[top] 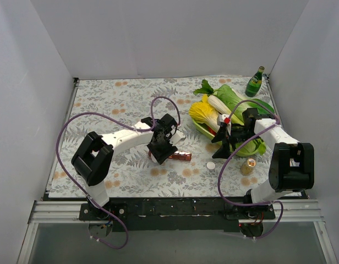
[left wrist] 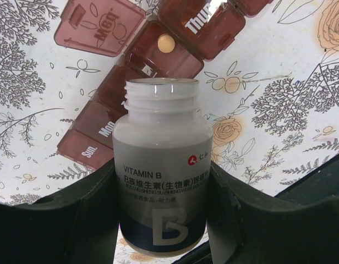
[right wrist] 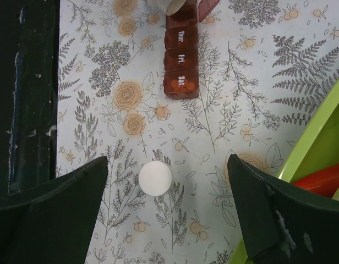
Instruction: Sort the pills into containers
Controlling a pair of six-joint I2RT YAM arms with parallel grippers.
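My left gripper (left wrist: 162, 184) is shut on a white Vitamin B bottle (left wrist: 161, 159), uncapped, its mouth pointing at the containers (left wrist: 111, 104), a dark-red strip of day-labelled compartments. One lid stands open, and one round tan pill (left wrist: 166, 43) lies in an open compartment. In the top view the left gripper (top: 161, 148) hovers over the strip's left end (top: 180, 157). My right gripper (right wrist: 168, 165) hangs open above the table with the bottle's white cap (right wrist: 155, 177) lying under it; the strip's Thur, Fri and Sat end (right wrist: 180, 71) shows beyond.
A green tray (top: 205, 132) of vegetables sits at the back right, close to the right gripper (top: 227, 140). A green glass bottle (top: 255, 82) stands in the far right corner. A tan-lidded little jar (top: 247, 165) stands near the front right, the white cap (top: 211, 165) to its left.
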